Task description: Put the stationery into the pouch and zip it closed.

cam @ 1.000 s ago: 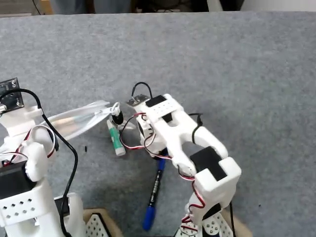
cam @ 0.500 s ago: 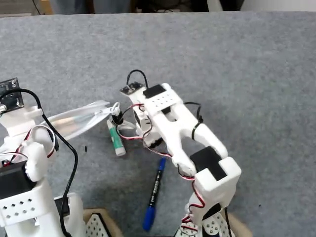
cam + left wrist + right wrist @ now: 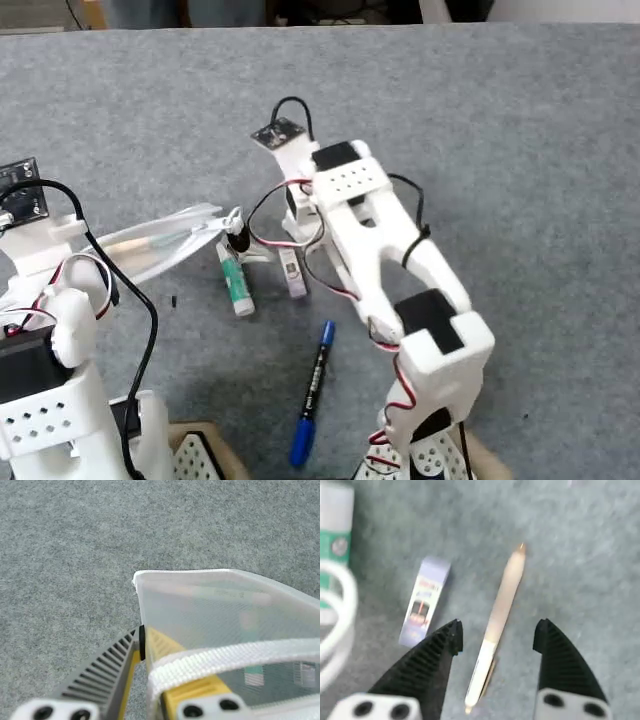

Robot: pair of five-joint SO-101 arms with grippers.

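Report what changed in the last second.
The right arm swung outward, away from its base, uncovering a small purple box; its gripper is open, holding nothing. The pouch, green tube and blue pen stayed put.

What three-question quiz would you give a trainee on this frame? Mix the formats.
1. True or false: the right claw is shut on the beige pen.
2. What does the left claw grip? A: the pouch. B: a ruler. C: nothing.
3. Short answer: in the high view, what colour is the pen lying between the two arm bases?

Key: 1 false, its jaws stand open with the beige pen lying on the table between them; 2 A; 3 blue.
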